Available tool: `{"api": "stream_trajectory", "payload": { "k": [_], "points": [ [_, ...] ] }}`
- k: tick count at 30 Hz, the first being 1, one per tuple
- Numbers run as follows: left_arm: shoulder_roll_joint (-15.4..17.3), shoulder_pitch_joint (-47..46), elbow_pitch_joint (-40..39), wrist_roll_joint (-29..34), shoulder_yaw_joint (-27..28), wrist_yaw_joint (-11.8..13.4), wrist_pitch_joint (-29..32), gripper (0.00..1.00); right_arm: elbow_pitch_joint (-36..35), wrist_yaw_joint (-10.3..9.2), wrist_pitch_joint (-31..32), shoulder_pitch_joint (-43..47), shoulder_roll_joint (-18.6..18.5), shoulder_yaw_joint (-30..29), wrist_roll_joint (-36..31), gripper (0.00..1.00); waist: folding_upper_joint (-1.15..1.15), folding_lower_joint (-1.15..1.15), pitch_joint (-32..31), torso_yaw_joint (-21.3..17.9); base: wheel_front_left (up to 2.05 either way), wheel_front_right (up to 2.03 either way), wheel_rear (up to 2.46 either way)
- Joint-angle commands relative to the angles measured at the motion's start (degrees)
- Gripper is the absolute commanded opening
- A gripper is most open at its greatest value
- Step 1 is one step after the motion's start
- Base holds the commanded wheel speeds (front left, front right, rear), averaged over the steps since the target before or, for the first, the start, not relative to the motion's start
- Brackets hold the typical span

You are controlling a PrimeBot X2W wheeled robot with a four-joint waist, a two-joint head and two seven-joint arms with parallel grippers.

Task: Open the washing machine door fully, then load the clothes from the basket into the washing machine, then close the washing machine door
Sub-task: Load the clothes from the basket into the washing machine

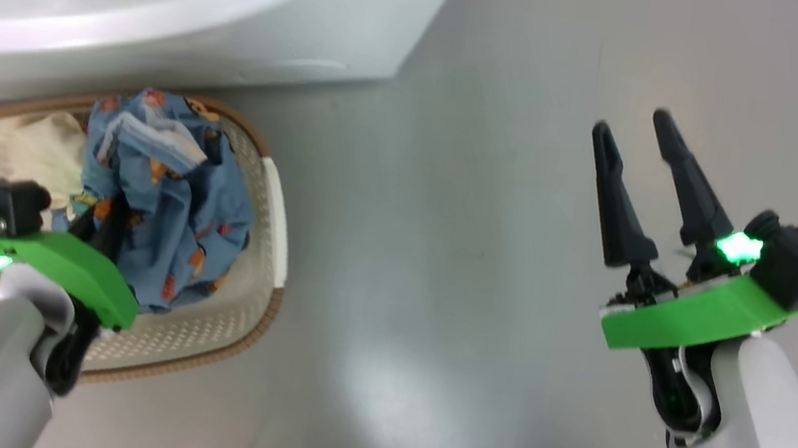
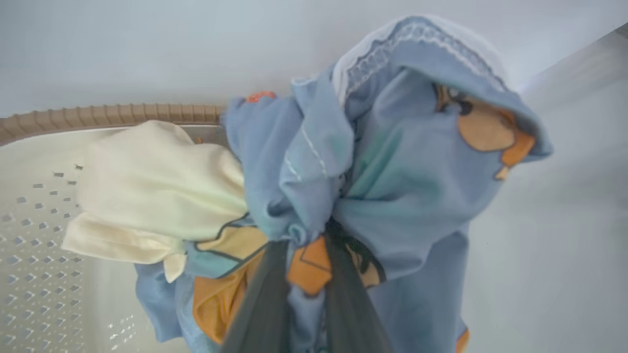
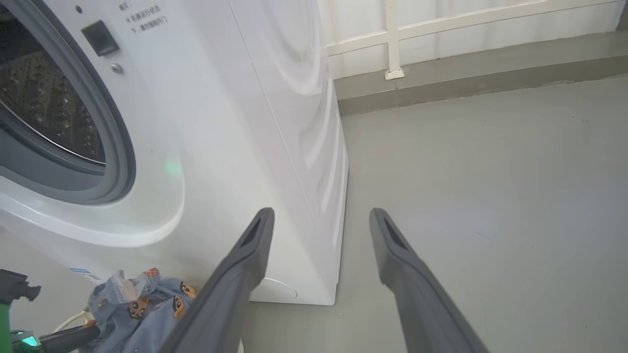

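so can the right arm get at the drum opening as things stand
Probably yes. The right gripper is open and empty over bare floor, and in its wrist view the drum opening stands uncovered to its left, nothing visible between them.

Grey floor (image 1: 483, 289), bearing basket (image 1: 220, 324), washing machine (image 1: 242, 10)

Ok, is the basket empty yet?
Not empty. In the basket lies a cream cloth, and blue printed clothes bunch beside it, pinched in the left hand.

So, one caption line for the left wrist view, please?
Left gripper shut on the blue printed clothes, cream cloth and basket behind.
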Motion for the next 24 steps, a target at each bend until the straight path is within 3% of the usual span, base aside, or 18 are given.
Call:
{"api": "stream_trajectory", "payload": {
  "k": [1, 24],
  "points": [
    [1.9, 1.8, -1.1, 0.9, 2.2, -0.2, -0.7, 0.0, -0.8, 0.09, -0.3, 2.8, -0.4, 0.9, 0.6, 1.0, 0.0, 0.0, -4.4, 3.1, 0.0, 0.0, 0.0],
    [-2.0, 23.6, -26.5, 18.3, 27.6, -0.2, -0.7, 0.0, 2.5, 0.09, -0.3, 9.7, -3.6, 1.7, 2.8, 1.0, 0.0, 0.0, -20.7, 9.8, 0.0, 0.0, 0.0]
  ]
}}
